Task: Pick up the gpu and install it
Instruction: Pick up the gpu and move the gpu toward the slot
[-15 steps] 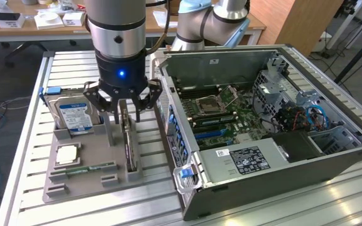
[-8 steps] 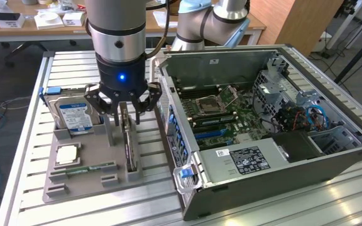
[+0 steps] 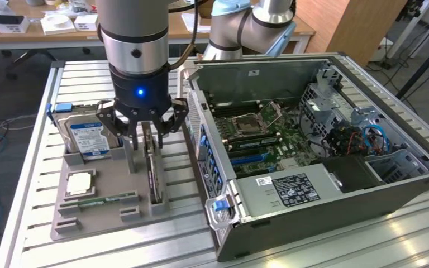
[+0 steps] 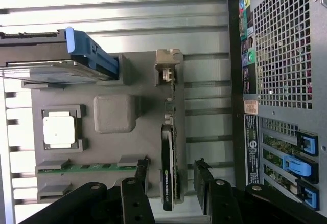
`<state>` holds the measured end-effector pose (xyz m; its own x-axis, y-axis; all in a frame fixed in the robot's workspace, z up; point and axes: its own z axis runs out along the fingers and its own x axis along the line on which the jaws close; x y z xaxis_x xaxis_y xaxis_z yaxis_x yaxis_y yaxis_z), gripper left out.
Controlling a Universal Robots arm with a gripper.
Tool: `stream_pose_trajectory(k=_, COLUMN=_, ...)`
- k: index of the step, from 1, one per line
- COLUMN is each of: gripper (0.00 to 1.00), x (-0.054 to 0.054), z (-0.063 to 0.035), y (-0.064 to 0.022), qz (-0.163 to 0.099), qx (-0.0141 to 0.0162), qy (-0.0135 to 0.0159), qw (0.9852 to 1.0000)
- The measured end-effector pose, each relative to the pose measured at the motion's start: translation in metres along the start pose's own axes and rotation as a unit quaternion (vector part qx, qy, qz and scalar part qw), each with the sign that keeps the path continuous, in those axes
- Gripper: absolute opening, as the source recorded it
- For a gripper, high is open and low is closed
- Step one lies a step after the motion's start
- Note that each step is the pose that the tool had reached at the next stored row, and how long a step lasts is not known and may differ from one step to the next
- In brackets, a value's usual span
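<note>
The gpu (image 3: pixel 153 170) stands on its long edge in a slot of the grey holder tray (image 3: pixel 95 220), left of the open computer case (image 3: pixel 311 151) in the exterior view. It is a thin dark card with a black face. My gripper (image 3: pixel 143 127) hangs right over its far end, open, one finger on each side of the card. In the wrist view the gpu (image 4: pixel 170 152) runs between my two fingers (image 4: pixel 204 183), with a gap on both sides. My gripper (image 4: pixel 171 163) holds nothing.
On the same tray stand a silver hard drive (image 3: pixel 87 137) with a blue-white label, a processor chip (image 3: pixel 80 183) and a green memory stick (image 3: pixel 109 199). The case lies on its side with the motherboard (image 3: pixel 263 137) exposed. The slatted metal table (image 3: pixel 80 75) carries everything.
</note>
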<state>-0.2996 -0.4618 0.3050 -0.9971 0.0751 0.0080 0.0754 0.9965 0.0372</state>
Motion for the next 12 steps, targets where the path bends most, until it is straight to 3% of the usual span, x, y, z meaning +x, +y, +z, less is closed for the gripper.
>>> stream_pose_trajectory(k=12, gripper=0.49, x=0.0, z=0.0173, y=-0.0008, qz=0.0, qx=0.0002, qy=0.0, qw=1.0)
